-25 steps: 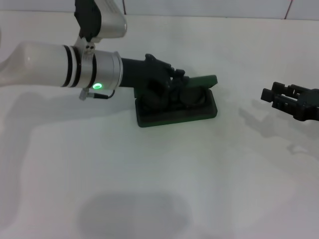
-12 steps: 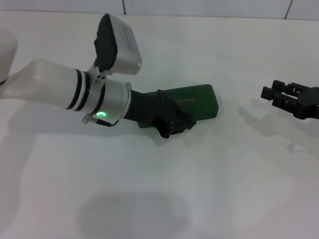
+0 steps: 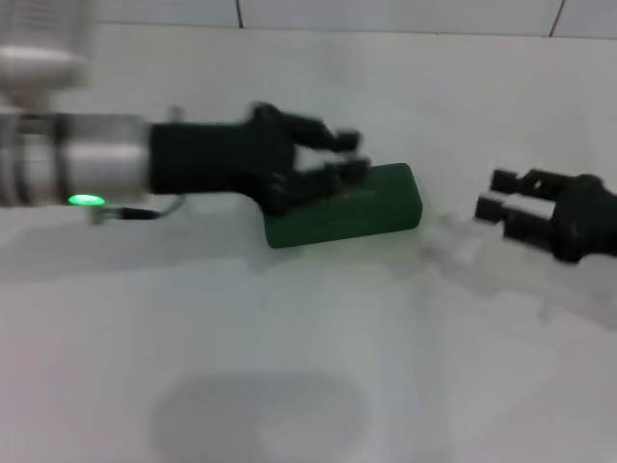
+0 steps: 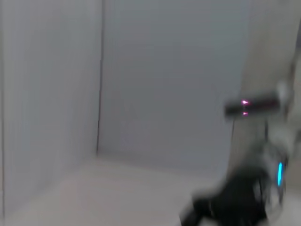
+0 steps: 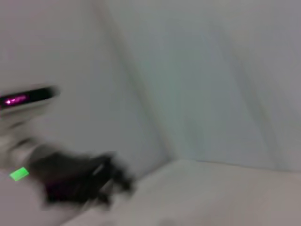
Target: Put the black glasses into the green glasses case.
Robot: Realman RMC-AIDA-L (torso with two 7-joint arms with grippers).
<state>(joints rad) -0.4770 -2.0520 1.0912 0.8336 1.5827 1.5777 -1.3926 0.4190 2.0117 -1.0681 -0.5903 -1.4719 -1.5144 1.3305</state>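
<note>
Lifted now, left gripper [image 3: 342, 154] above one shut green glasses case [image 3: 371, 204]

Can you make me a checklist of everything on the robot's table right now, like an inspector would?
Surface: white table, bare apart from the case.
Green glasses case: lid shut, lying flat near the middle of the table.
Black glasses: not visible; the shut case hides whatever is inside.
Clutter: nothing seen.
Left gripper: fingers open, above the left end of the case, holding nothing.
Right gripper: open, empty, over the table to the right of the case, apart from it.
Cables: a thin dark one under the left wrist.
Surroundings: white tiled wall behind the table.
</note>
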